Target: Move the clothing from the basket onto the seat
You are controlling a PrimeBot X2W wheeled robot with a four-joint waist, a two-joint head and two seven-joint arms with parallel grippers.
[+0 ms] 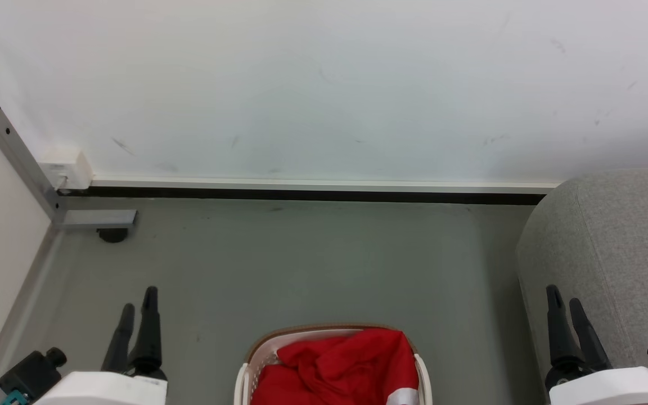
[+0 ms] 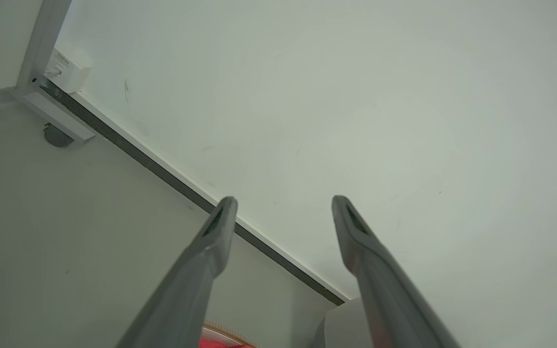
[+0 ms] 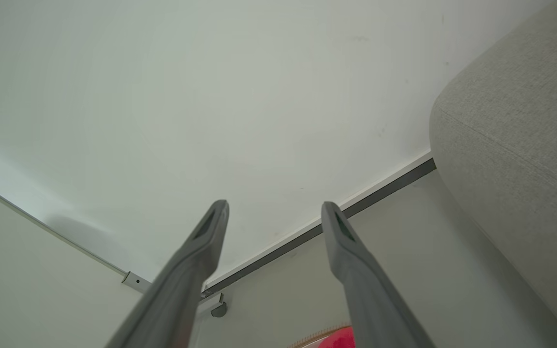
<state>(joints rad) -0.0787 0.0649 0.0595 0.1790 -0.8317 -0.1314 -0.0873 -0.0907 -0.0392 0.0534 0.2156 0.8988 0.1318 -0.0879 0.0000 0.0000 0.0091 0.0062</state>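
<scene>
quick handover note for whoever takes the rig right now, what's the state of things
Left gripper: open, empty, to the basket's left.
Right gripper: open, empty, to the basket's right, by the seat.
Clothing: red heap inside the basket, on the floor between the arms.
Seat: on the right; no clothing on the part in view.
Done: nothing yet.
Left: lift the clothing out and lay it on the seat.

1. The clothing [image 1: 341,360] lies in the basket [image 1: 243,377].
2. The basket stands on the floor [image 1: 301,253], with the wall [image 1: 324,84] well behind it.
3. The seat [image 1: 611,247] stands right of the basket.
4. The left gripper [image 1: 139,298] is left of the basket, the right gripper [image 1: 563,295] right of it.
</scene>
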